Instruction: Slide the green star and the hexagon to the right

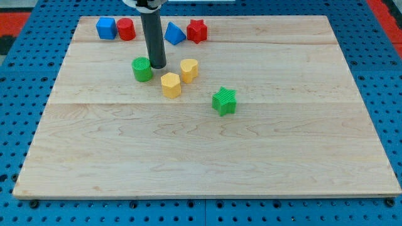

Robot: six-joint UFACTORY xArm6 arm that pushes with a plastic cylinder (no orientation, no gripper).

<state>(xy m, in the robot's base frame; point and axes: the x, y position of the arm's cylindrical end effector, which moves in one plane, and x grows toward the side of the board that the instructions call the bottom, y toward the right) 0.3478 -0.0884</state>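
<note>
The green star (224, 101) lies near the board's middle. The yellow hexagon (170, 84) lies up and to the left of it. A yellow heart-shaped block (189, 69) sits just up and to the right of the hexagon. My tip (157, 66) stands on the board up and to the left of the hexagon, right beside a green cylinder (142, 69) on its left. The tip touches neither the hexagon nor the star.
Along the view's top edge of the wooden board (207, 157) stand a blue cube-like block (106, 28), a red cylinder (126, 29), a blue triangle-like block (174, 32) and a red star (197, 30). Blue pegboard surrounds the board.
</note>
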